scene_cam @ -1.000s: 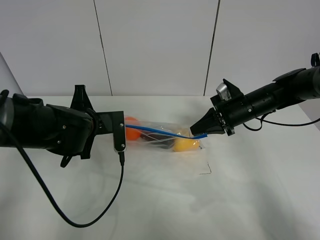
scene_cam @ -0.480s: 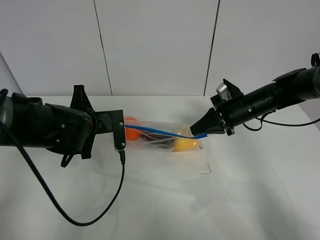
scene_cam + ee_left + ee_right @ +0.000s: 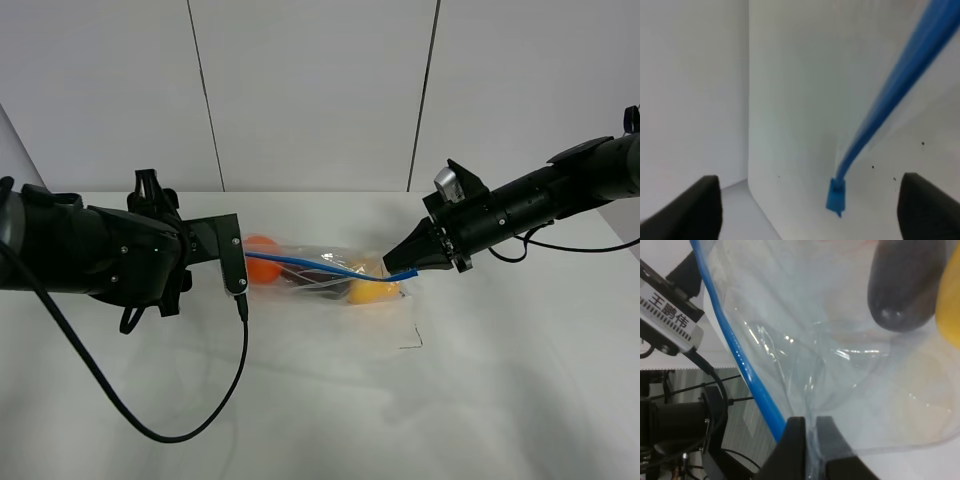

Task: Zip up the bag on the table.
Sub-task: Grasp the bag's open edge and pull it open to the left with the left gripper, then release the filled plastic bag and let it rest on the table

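Though hidden overhead — blue slider [image 3: 835,196], wrist-side.

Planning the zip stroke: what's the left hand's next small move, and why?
Probably close the left hand on the blue slider. Its fingers stand wide apart with the slider between them, ungripped, at the end of the blue zipper strip. The right hand is shut on the opposite corner of the bag, anchoring it for a pull.

Zipper strip [image 3: 900,80] blurred up close (left pincer [image 3: 810,207] fingers cut by the edge)
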Controlling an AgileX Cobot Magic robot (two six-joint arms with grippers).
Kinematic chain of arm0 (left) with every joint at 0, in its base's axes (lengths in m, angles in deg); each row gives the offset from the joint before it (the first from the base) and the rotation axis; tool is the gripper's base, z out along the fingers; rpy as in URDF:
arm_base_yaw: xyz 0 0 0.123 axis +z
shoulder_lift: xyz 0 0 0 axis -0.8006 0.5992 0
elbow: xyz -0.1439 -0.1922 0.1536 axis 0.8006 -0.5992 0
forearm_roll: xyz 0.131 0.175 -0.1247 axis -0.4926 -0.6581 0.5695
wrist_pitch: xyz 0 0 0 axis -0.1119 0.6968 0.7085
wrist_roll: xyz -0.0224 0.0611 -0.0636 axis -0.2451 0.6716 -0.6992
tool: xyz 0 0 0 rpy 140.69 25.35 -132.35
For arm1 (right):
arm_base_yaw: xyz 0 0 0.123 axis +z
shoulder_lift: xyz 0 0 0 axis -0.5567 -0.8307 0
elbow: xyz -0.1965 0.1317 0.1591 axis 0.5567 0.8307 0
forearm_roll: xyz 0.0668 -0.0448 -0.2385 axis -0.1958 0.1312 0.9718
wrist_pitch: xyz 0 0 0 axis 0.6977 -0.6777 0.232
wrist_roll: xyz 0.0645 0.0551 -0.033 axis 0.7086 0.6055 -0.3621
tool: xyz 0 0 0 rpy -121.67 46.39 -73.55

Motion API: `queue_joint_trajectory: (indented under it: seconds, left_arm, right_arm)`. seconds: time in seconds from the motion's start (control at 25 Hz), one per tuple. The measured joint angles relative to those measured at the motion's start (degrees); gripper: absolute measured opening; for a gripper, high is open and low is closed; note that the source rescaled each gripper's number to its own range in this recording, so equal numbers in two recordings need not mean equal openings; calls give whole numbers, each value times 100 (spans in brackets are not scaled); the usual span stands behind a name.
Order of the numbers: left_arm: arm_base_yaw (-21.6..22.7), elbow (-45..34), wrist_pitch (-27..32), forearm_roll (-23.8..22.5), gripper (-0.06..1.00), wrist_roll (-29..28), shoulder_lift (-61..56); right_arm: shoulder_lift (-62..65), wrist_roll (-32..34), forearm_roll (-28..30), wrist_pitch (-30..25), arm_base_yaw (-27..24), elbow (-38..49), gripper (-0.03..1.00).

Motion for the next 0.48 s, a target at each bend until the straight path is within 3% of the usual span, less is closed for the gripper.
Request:
queue_joint_trajectory:
  seconds: [0.48]
  left_arm:
    - [0, -4, -156, 252, 75, -50, -1254]
  right_arm:
    - [0, 0, 0, 5, 0, 0, 0]
